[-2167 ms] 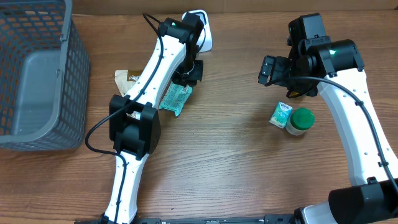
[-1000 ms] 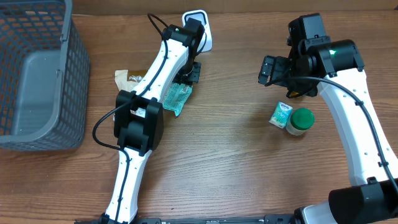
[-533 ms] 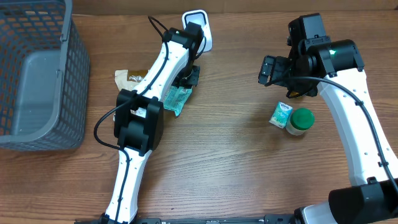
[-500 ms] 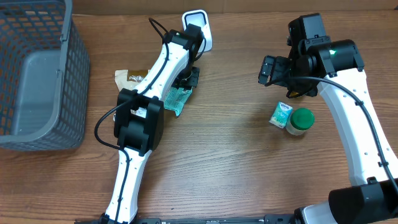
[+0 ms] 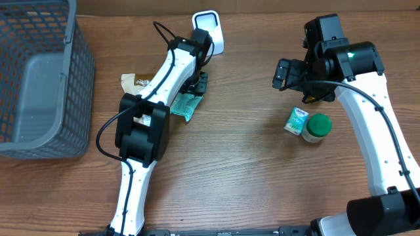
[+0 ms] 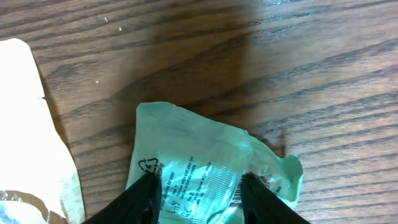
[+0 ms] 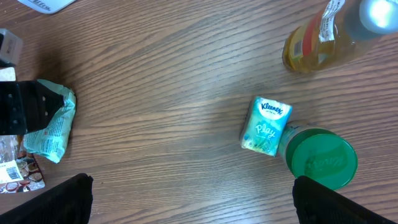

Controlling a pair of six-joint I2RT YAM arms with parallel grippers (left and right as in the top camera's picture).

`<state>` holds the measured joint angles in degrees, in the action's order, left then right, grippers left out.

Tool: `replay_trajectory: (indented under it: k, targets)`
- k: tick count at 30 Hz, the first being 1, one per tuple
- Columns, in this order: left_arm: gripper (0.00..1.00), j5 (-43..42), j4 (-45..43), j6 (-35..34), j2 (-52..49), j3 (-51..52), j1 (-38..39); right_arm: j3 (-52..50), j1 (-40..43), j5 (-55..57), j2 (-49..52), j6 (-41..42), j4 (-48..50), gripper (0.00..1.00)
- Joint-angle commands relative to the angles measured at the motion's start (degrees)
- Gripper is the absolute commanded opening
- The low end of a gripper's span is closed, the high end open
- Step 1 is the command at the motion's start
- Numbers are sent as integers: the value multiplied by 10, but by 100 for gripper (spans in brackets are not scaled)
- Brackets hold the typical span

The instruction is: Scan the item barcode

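While the left gripper [image 6: 199, 190], jaws half-spread, straddles the crinkled green plastic packet [image 6: 205, 152] near the white scanner unit [image 5: 209, 26], no hold yet, pickup still to come, wanting a firm pinch next; the right gripper [image 5: 281, 73] hangs wide open, empty.

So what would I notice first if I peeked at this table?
Probably the long white-and-black left robot arm stretched across the wooden table, with its left gripper down over a crinkly mint-green plastic packet. Next comes the big grey mesh basket at the far left. Over on the right, a jar with a bright green lid stands right beside a small teal tissue pack.
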<state>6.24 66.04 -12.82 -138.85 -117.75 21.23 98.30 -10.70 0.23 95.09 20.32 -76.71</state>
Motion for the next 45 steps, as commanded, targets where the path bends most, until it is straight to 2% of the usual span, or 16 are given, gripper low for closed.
replay_trajectory:
  k: [1,4,16,22,36,39,45]
  targets:
    - [49,-45,-1,37,-43,32,-3,3,-1,-2,-8,-2,1,100]
    - [45,-44,10,41,-42,22,-4,3,-1,-2,-8,-2,2,100]
    - [48,-53,116,34,-41,-145,-22,3,-1,-2,-8,-2,2,100]
    - [46,-74,134,34,-43,-130,-22,3,-1,-2,-8,-2,1,100]
    - [45,-83,62,35,-43,-44,-22,3,-1,-2,-8,-2,1,100]
    - [53,-99,59,37,-43,-38,-22,3,-1,-2,-8,-2,1,100]
    - [58,-137,61,40,-43,-38,-28,3,-1,-2,-8,-2,1,100]
